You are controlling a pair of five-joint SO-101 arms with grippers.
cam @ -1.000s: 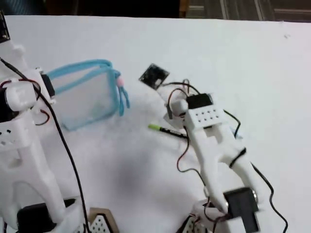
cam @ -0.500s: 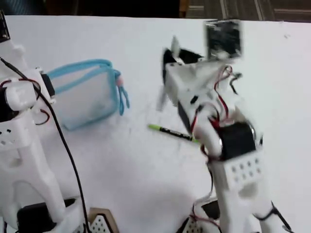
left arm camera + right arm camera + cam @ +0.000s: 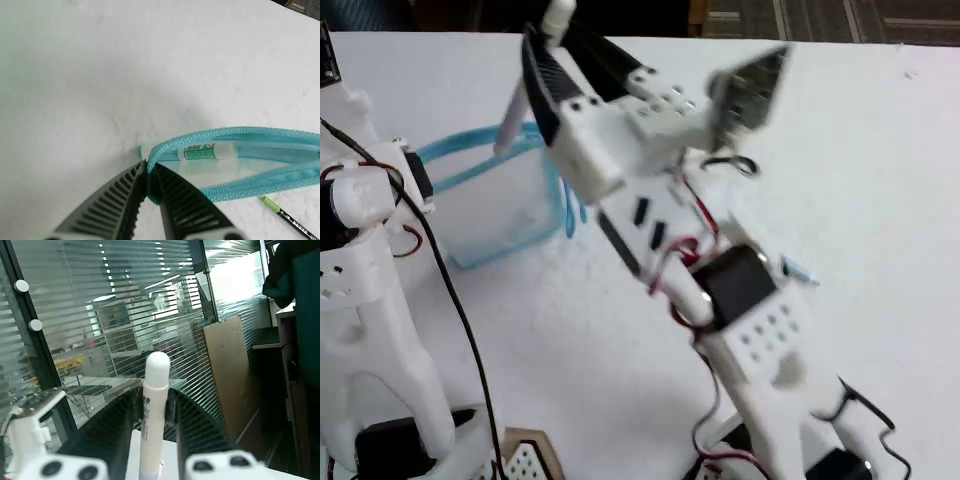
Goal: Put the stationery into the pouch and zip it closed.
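Wide white table (image 3: 840, 150), and the right arm is reared high across the middle of it, wrist tipped toward the pouch (image 3: 490, 215). The pouch stands upright on the left side, teal-edged, zip mouth agape. The left gripper (image 3: 148, 172) has its jaws pinched tight on the pouch's end, right where the two zip edges meet, so the mouth runs lengthwise away from those jaws.

Now the right gripper (image 3: 154, 397): jaws clamped narrow on a white marker (image 3: 512, 112), gripped mid-barrel with the rounded cap poking out past the fingertips. From above, its long axis stands steep, the low end over the pouch's far rim. How high it hangs over the opening is hard to judge from here.

That's the relation to watch, I'd say: a steep marker, a long flat slot. It likely has to tilt along the mouth to slide in.

Inside the pouch, one white stick with a green label (image 3: 202, 151) lies along the zip. Outside, near the pouch, a green-capped black pen (image 3: 285, 216) waits on the table.
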